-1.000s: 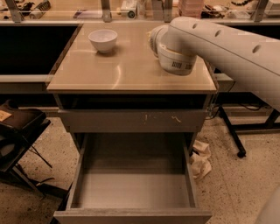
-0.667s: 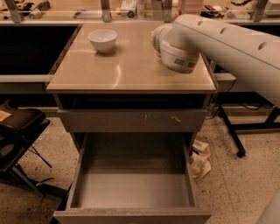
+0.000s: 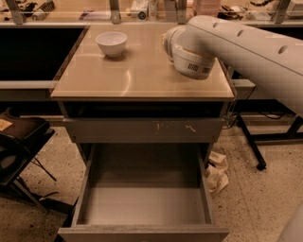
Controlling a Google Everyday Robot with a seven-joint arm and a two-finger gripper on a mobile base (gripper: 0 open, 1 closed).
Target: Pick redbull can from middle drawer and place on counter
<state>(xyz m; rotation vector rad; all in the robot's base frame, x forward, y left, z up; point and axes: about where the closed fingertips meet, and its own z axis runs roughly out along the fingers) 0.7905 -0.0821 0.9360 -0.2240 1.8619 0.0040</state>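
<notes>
The middle drawer (image 3: 142, 205) is pulled wide open at the bottom of the view, and its grey floor is bare. The redbull can is out of view. The beige counter (image 3: 128, 75) tops the cabinet. My white arm reaches in from the right, and its round wrist housing (image 3: 191, 54) hangs over the counter's right rear part. My gripper is hidden behind that housing, above the counter.
A white bowl (image 3: 111, 43) stands on the counter's rear left. A closed grey drawer front with white scratch marks (image 3: 142, 130) sits above the open drawer. A black chair (image 3: 19, 146) is at the left, crumpled paper (image 3: 215, 172) at the right, and a cluttered workbench (image 3: 142, 9) behind.
The arm's wrist has shifted slightly over the counter's right rear. The drawer and the bowl have not moved.
</notes>
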